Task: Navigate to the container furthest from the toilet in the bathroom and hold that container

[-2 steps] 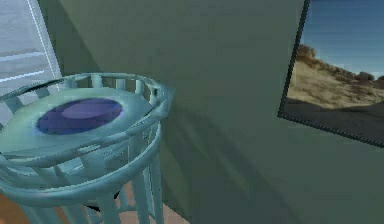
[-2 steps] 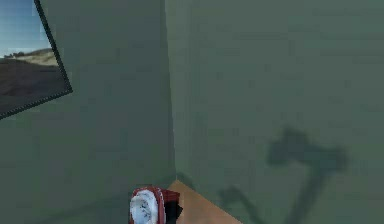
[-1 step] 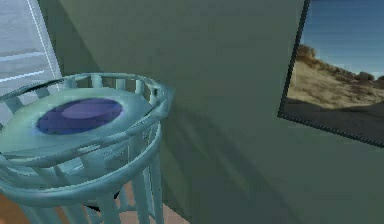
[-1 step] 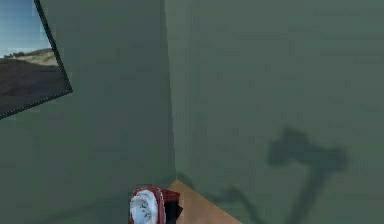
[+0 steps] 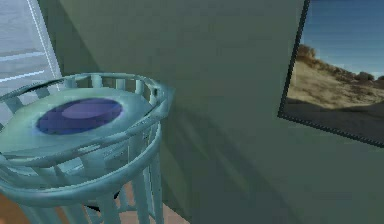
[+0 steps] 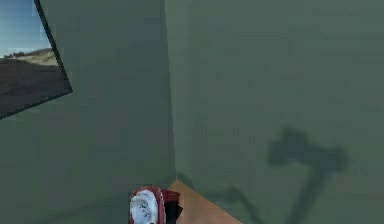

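A teal slatted basket-like container (image 5: 85,140) stands close in the forward view's left half, up against a green wall. Its upper part is a pale round dish with a blue-purple disc (image 5: 80,115) in the middle. In the arm side view a small rounded object (image 6: 152,206) with a dark red rim and a whitish face sits at the bottom edge, near the foot of the wall corner.
Green walls meet in a corner (image 6: 170,100) close ahead. A framed landscape picture (image 5: 340,65) hangs on the wall and shows again as the picture (image 6: 30,60) at the arm side view's left. A white panel (image 5: 25,40) stands at far left. A strip of wooden floor (image 6: 205,205) shows low down.
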Tool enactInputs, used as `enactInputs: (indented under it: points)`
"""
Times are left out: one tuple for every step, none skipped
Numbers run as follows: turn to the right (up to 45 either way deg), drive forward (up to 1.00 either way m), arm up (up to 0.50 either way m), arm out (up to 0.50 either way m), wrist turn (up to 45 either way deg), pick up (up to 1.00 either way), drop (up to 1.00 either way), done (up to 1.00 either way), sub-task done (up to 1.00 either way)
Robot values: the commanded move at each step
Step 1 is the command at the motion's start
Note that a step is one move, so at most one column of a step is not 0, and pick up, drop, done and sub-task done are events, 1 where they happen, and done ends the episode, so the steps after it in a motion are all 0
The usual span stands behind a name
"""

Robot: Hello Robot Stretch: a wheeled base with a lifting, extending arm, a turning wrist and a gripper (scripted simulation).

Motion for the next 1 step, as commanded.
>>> enactInputs:
  points:
    - [0.0,0.00,-0.30,0.00,0.0,0.00,0.00,0.00,0.00]
